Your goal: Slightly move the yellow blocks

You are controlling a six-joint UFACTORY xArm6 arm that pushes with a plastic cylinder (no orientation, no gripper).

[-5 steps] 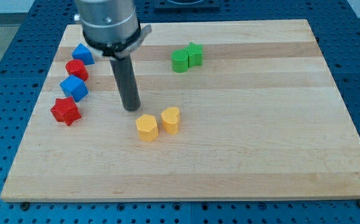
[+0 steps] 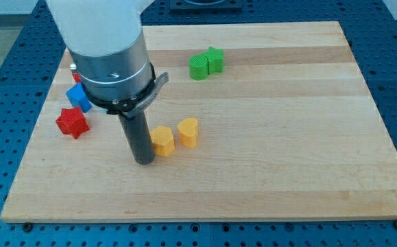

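Observation:
Two yellow blocks lie near the board's middle: a yellow hexagonal block (image 2: 162, 140) and a yellow heart-shaped block (image 2: 188, 132) just to its right. My tip (image 2: 144, 160) rests on the board at the lower left of the hexagonal block, right against its left side. The arm's grey housing (image 2: 112, 65) hangs above the rod and hides part of the board's left.
A red star block (image 2: 72, 122) and a blue block (image 2: 78, 97) lie at the left, with a red block (image 2: 75, 76) half hidden behind the arm. Two green blocks (image 2: 206, 63) sit together near the top middle. The wooden board (image 2: 287, 137) lies on a blue perforated table.
My tip has moved down the view and slightly left, from above the hexagonal block's left to beside its lower left. The arm now covers more of the left blocks. The yellow blocks look unmoved.

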